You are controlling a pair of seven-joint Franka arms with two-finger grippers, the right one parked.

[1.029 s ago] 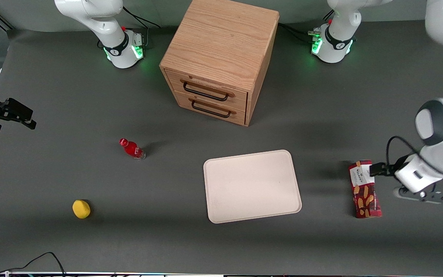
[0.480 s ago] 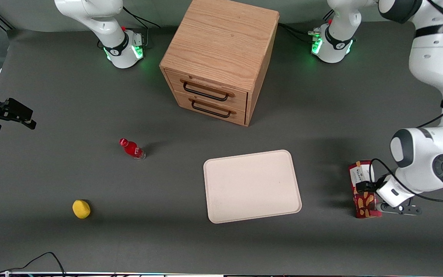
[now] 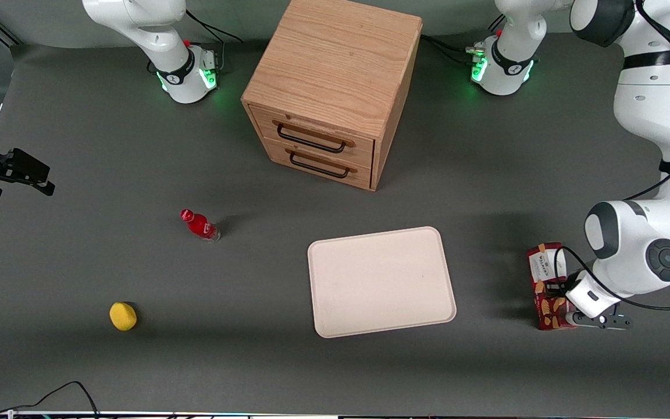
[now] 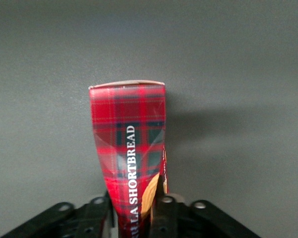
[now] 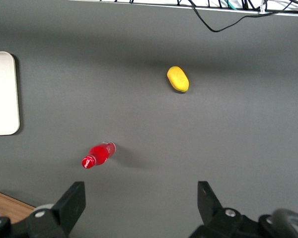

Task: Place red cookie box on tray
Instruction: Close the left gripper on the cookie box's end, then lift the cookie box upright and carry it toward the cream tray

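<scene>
1. Since the earlier frames the left gripper (image 3: 557,295) has moved down along the red cookie box (image 3: 549,283), from beside its white label end to its middle.
2. Gripper now straddles the box; in the wrist view the fingers (image 4: 159,198) sit against both long sides of the plaid carton (image 4: 129,144), pinching it.
3. Box stands up on the dark table (image 3: 486,174) at the working arm's end, well apart from the tray (image 3: 380,281).
4. Tray lies nearer the front camera than the wooden drawer cabinet (image 3: 330,87).
5. Small red bottle (image 3: 198,224) and yellow lemon-like object (image 3: 123,316) sit toward the parked arm's end.
</scene>
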